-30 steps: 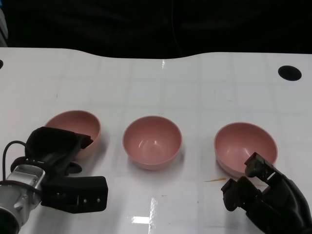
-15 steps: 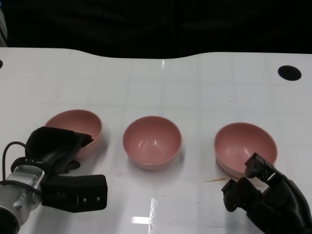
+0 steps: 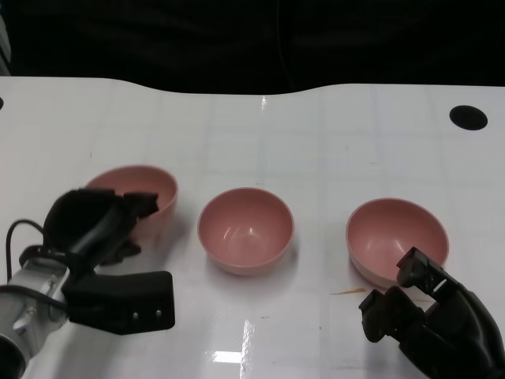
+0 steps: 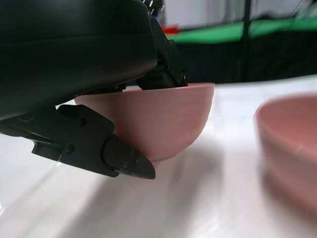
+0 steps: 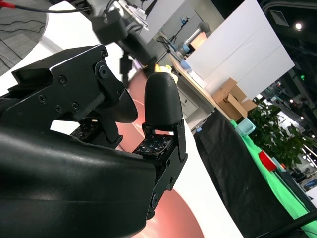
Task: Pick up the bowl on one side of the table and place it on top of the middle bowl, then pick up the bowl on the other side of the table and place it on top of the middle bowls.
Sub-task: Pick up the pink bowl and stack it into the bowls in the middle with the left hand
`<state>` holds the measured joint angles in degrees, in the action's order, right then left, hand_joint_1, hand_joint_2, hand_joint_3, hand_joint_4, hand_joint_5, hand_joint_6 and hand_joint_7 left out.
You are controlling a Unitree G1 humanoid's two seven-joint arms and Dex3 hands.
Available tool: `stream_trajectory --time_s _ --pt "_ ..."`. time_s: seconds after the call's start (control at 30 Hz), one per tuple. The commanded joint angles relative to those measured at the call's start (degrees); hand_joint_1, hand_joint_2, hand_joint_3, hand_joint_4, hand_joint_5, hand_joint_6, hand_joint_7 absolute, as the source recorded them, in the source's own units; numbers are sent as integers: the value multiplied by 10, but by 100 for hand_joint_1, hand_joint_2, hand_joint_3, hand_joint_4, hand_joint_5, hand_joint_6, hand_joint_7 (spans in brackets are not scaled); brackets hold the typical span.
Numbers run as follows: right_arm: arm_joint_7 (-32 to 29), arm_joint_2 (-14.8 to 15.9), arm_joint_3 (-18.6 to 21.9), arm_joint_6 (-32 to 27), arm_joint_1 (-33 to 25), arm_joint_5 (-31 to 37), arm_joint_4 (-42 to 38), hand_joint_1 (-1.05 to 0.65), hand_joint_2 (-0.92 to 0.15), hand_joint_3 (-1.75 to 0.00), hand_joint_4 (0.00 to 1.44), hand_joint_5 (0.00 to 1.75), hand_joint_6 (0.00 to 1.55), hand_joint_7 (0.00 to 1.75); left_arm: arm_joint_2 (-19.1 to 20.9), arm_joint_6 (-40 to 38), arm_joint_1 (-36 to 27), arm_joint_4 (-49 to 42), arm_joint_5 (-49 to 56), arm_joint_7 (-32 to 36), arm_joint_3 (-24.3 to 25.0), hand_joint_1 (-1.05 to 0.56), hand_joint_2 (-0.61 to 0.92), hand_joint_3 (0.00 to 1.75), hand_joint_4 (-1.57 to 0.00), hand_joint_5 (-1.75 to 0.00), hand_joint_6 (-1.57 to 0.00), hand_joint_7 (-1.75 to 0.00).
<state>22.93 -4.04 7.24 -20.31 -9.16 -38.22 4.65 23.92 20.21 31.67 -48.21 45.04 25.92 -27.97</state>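
Three pink bowls stand in a row across the white table. My left hand grips the left bowl by its near rim, with fingers over the edge and inside it. In the left wrist view this bowl is tilted, its base just off the table, and the middle bowl lies a short way beyond. The middle bowl stands upright and untouched. My right hand holds nothing, its fingers apart, just in front of the right bowl.
A round black hole is in the table's far right corner. A small orange smear marks the surface in front of the right bowl. The table's curved far edge meets a dark backdrop.
My left hand has lifted the left bowl and carried it away from me and slightly toward the middle bowl. The right hand and the other two bowls have not moved.
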Motion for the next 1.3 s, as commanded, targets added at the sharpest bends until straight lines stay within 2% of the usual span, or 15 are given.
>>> stream_trajectory --time_s 0.03,0.27,0.3,0.4,0.43,0.53,0.63,0.83,1.03,1.3 --pt "0 5 8 2 4 -3 -2 1 -66 -126 87 175 66 172 26 6 -9 47 0 11 15 4 90 3 -65 -174 -55 -166" --pt "4 5 9 0 8 -6 -8 2 -67 -123 88 175 68 168 40 -2 -20 125 3 -19 24 2 90 2 -66 -173 -65 -151" --pt "4 5 9 1 9 -5 -8 2 -67 -123 88 175 69 167 41 -5 -22 137 3 -24 25 1 90 1 -72 -163 -73 -138" --pt "6 5 9 1 9 -5 -9 1 -66 -125 88 175 69 167 44 -8 -28 164 5 -34 29 0 91 1 -77 -155 -83 -120" --pt "10 6 9 2 10 -5 -11 1 -66 -125 87 175 69 167 45 -7 -29 174 7 -37 29 1 91 1 -75 -159 -84 -121" --pt "10 5 10 3 11 -4 -12 0 -66 -126 88 175 69 168 44 -5 -31 195 7 -48 31 0 92 2 -70 -168 -75 -140" --pt "7 4 10 1 11 -3 -11 1 -65 -126 88 175 69 168 42 -4 -33 204 8 -53 33 -1 92 2 -68 -172 -70 -147" --pt "-1 0 6 1 6 0 -2 0 -67 -122 88 175 70 168 18 -3 -24 215 18 -59 19 -3 92 4 -69 -167 -72 -141" --pt "6 -1 6 5 7 -2 -6 1 -67 -125 88 175 69 169 7 -3 -19 226 38 -68 9 -6 89 1 -64 -174 -65 -151" --pt "3 -2 4 6 4 0 -2 1 -65 -127 88 175 68 171 -18 13 -22 237 44 -89 -14 -8 92 1 -70 -170 -68 -148"
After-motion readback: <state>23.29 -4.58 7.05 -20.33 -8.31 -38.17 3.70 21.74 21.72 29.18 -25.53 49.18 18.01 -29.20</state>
